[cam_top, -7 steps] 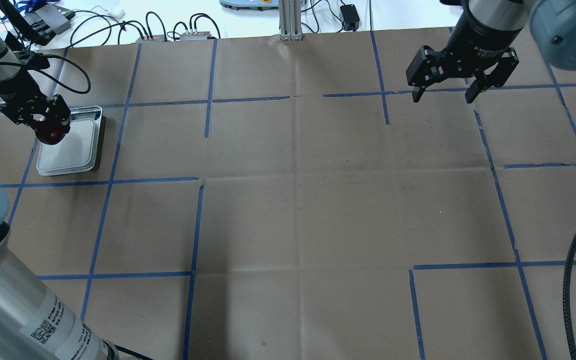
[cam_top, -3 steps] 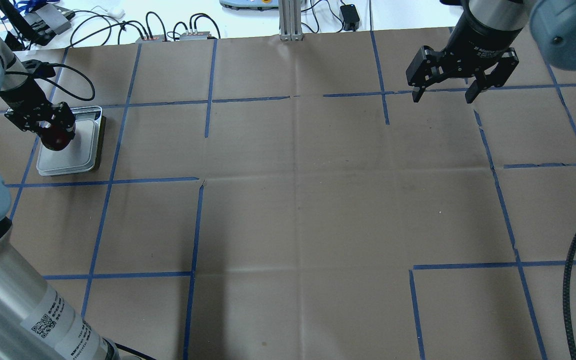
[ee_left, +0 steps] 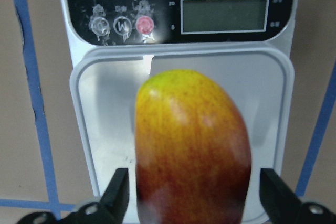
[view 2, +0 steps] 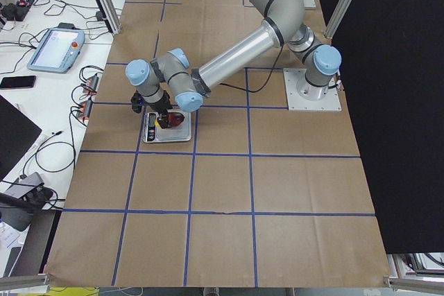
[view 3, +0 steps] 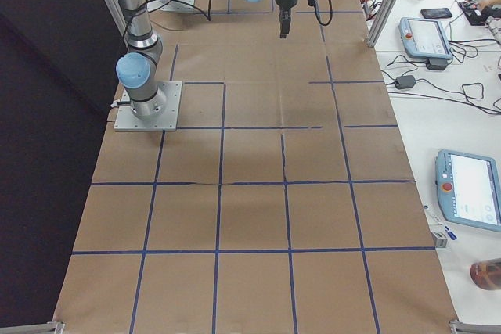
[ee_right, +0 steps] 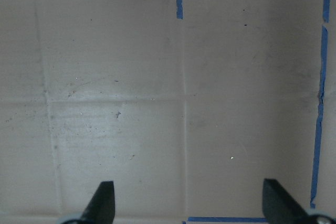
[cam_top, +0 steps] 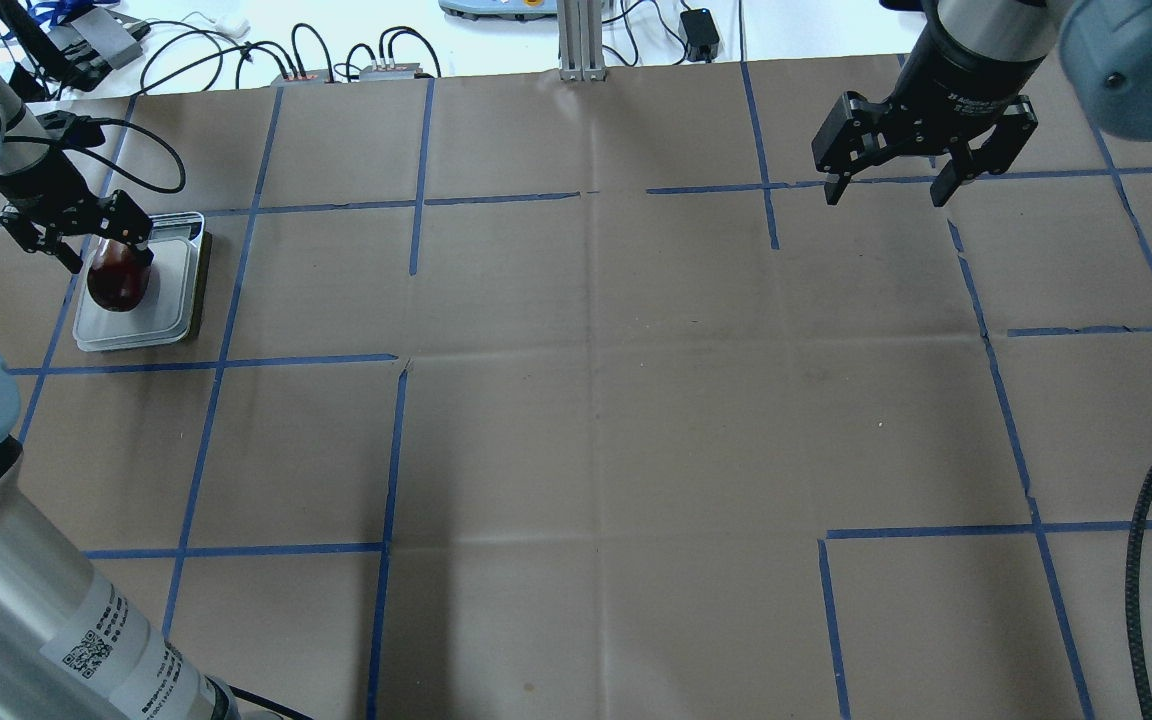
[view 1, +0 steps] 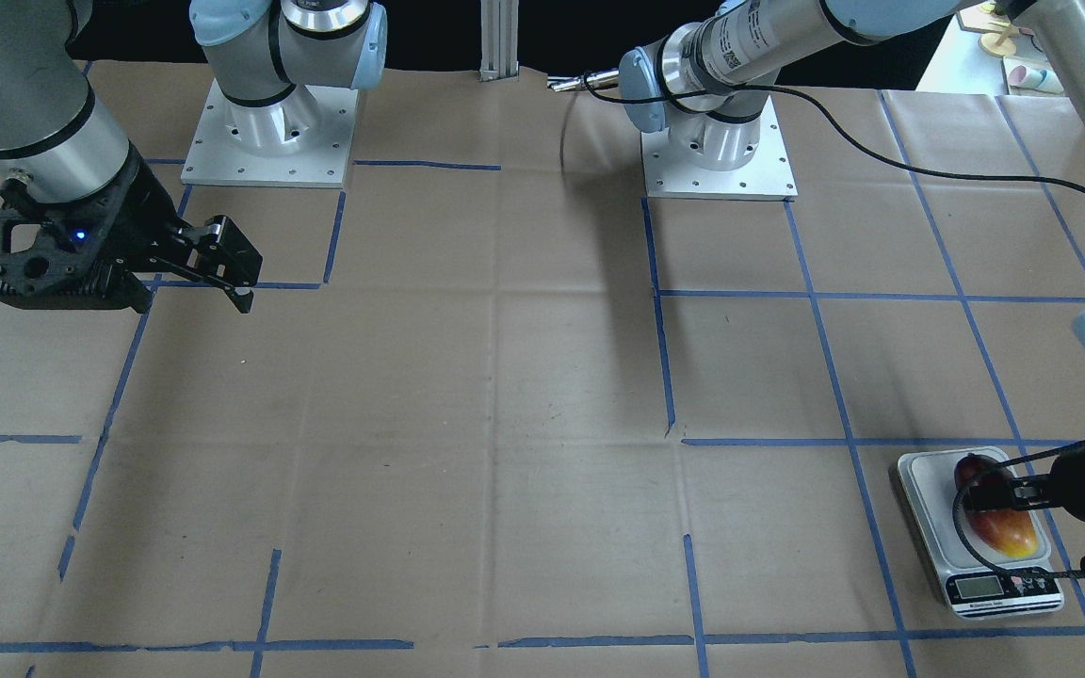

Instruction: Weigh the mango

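Observation:
The mango (ee_left: 191, 150), red fading to yellow, lies on the white scale's platform (ee_left: 265, 93), yellow end toward the display (ee_left: 224, 14), which shows no readable digits. My left gripper (ee_left: 195, 198) is open, with a finger on each side of the mango's red end and a small gap on both sides. Mango (cam_top: 116, 283), scale (cam_top: 171, 300) and left gripper (cam_top: 108, 258) sit at the far left in the overhead view. In the front view the mango (view 1: 1002, 523) lies on the scale (view 1: 929, 494). My right gripper (cam_top: 885, 190) is open and empty above the far right of the table.
Brown paper with a blue tape grid (cam_top: 596, 400) covers the table. Cables and small boxes (cam_top: 336, 60) lie beyond its far edge, and a metal post (cam_top: 581, 40) stands at the far middle. The right wrist view shows only bare paper (ee_right: 157, 103).
My left gripper has set the mango down lengthwise on the scale's platform and opened, letting it go. The right arm has not moved.

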